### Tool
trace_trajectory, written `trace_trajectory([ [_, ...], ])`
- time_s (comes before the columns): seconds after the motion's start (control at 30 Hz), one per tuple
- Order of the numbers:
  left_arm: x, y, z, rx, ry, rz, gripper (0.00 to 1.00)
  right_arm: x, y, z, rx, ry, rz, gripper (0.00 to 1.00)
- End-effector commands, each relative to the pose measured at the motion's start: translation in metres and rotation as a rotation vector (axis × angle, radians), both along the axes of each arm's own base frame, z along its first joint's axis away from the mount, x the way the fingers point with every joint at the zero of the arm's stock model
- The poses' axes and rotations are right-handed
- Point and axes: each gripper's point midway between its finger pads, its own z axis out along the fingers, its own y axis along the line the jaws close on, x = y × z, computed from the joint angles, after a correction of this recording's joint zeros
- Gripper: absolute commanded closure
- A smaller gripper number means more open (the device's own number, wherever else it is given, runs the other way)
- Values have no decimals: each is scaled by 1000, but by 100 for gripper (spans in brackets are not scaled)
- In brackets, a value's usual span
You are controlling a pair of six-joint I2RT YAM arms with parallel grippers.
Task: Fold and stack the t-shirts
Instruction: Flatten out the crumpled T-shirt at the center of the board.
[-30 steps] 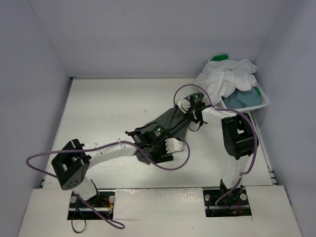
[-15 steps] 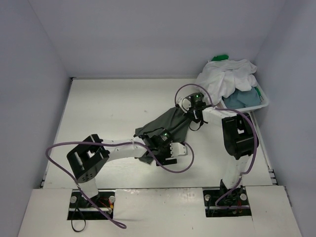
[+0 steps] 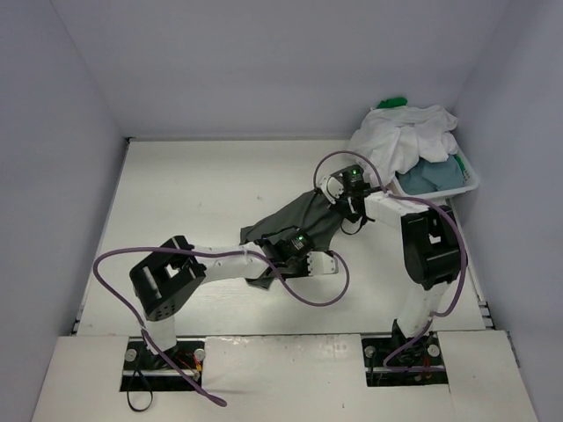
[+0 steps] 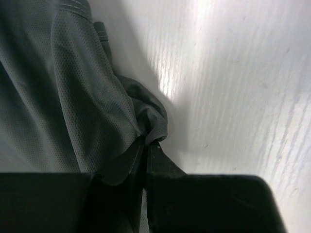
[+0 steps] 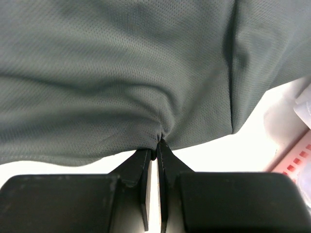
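Closure, just completed, of left gripper (image 4: 146, 144) on a bunched fold of grey shirt (image 3: 303, 220). Wide open half a second earlier, now pinched tight, with mesh cloth puckered between the jaws. From above: well left of basket (image 3: 471, 186) and nearer the arm bases, at the shirt's near edge.

Right gripper (image 5: 156, 145) likewise clamped on the same shirt, at its far edge just left of basket, unchanged from a second ago.

Grey shirt slung in a crumpled diagonal band between the two grips, on table (image 3: 193, 193) left of basket, not yet flat.

White shirt (image 3: 406, 141) heaped over basket, blue shirt (image 3: 433, 173) under it inside, a scrap of green shirt (image 3: 392, 103) at basket's far side.

Probable meaning for the task: two-handed hold now in place, ready for drawing the cloth taut and spreading it. Folding not begun, nothing stacked, three shirts waiting.
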Motion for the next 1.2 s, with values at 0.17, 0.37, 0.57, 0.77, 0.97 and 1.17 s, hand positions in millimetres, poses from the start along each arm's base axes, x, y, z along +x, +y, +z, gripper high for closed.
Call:
trace_trajectory([
  [0.17,48,42,113,-94,-162,97,100,-8,4,73,76,-95,2,100],
  [0.37,75,116,204,-225,-250,239,100,-25,16,167,207,-242,34,100],
  [0.57,40,179,296,-430,-327,319,100,-92,40,301,406,-478,147,100],
  [0.77,3,185,390,-657,-380,257,100,-138,37,384,557,-664,203,100],
  [0.97,-17,190,458,-755,-478,208,100,-145,31,434,627,-743,189,100],
  [1.17,-45,176,476,-810,-425,72,100,-167,48,473,775,-736,270,100],
])
